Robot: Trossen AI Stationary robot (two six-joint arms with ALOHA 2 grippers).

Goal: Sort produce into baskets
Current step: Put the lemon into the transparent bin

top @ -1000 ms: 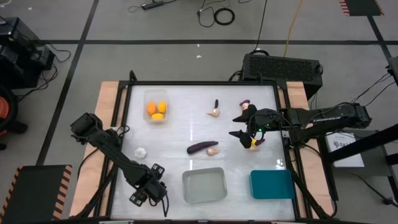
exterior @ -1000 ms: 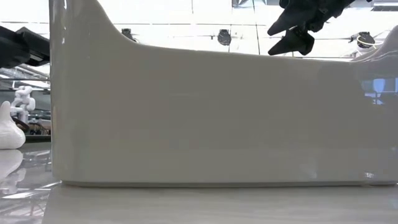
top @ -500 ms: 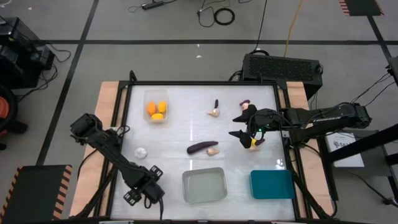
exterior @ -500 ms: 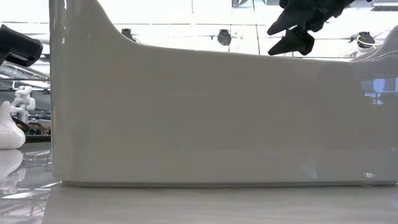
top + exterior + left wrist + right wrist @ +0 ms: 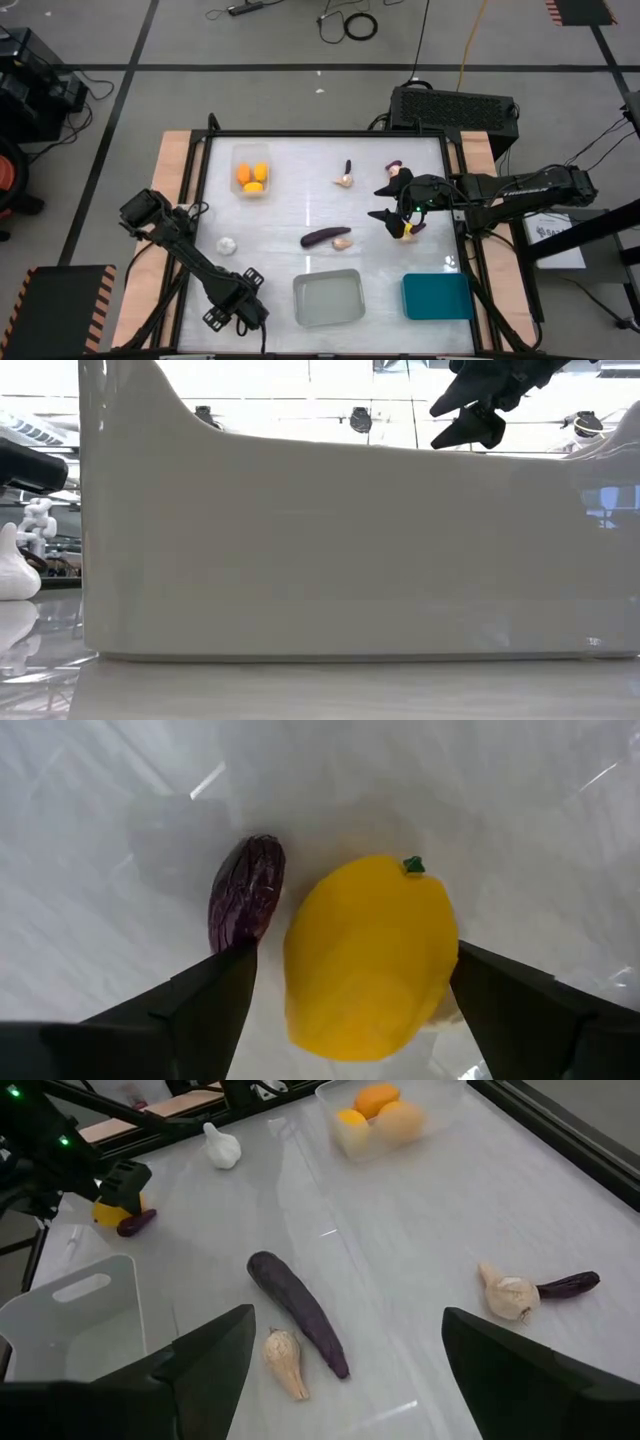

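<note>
Table (image 5: 290, 215) carries three bins: grey translucent bin (image 5: 296, 300) at the near edge, centre; teal bin (image 5: 405, 296) at the near right; clear bin (image 5: 236, 158) at the far left, already holding orange-yellow pieces. Right gripper (image 5: 386, 202) waits over the right side of the table, fingers wide, nothing between them. Left gripper (image 5: 232, 312) is at work at the near left, just beside the grey translucent bin, jaws wide and empty. Its wrist view shows the target: yellow rounded piece (image 5: 370, 960) lying between the two fingers, with small eggplant (image 5: 247, 890) just beside it, close to one fingertip. Step in hand, as I judge it: take the yellow piece alone. The gap to the small eggplant looks narrow, possibly none; the view does not settle whether they touch. Advice: shift the jaws slightly away from the small eggplant before descending, so that finger lands on bare table and not on purple skin. Close across the widest middle of the yellow piece; its rounded, glossy body may squirt out if pinched near an end. Lift straight, then carry it to the clear bin.
</note>
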